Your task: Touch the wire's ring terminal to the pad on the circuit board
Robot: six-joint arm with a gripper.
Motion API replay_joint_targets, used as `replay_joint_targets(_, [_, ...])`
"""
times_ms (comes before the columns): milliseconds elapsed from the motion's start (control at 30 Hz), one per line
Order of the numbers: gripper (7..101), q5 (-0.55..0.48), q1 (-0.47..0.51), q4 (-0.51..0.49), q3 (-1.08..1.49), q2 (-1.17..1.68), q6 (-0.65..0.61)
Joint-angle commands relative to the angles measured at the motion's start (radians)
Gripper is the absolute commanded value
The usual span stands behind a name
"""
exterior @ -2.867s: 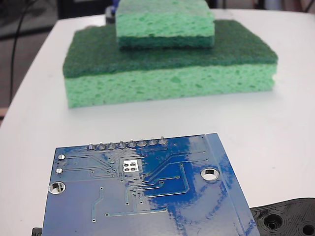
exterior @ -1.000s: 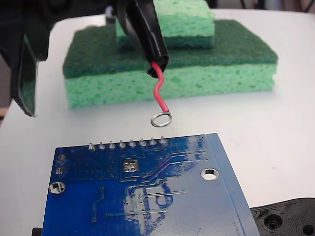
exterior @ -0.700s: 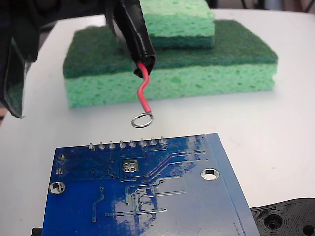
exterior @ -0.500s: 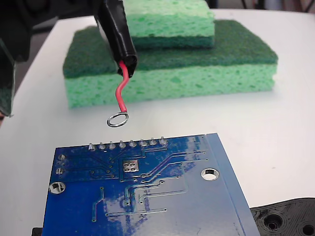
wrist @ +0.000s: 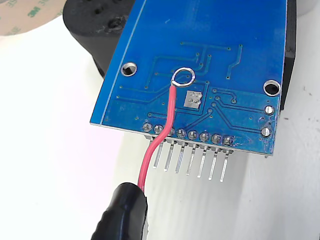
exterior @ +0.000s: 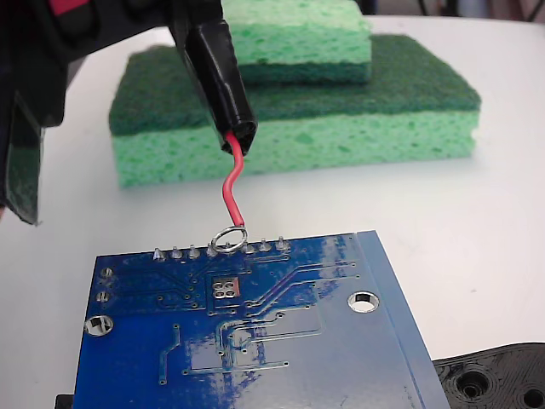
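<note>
Circuit board (exterior: 255,332) lies unmoved in front of the green sponges (exterior: 298,111), its far edge carrying the pin row. Since a moment ago the wire (exterior: 231,189) has swung right and dropped, so the ring terminal (exterior: 229,239) now hangs over that edge, just beyond the pad (exterior: 225,288) and apart from it. Gripper fingers cannot be made out.

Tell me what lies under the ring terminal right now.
In the wrist view the ring terminal overlies bare blue circuit board and fine traces, just up-left of the pad. The pad is uncovered. Whether the ring touches the board cannot be told.
</note>
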Motion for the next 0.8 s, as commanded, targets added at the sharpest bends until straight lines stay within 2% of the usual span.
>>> replay_joint_targets(33, [100.3, 0.000, -0.002, -0.003, -0.003, -0.005, 0.002])
replay_joint_targets(800, [100.3, 0.005, -0.003, 0.009, -0.021, -0.026, -0.003])
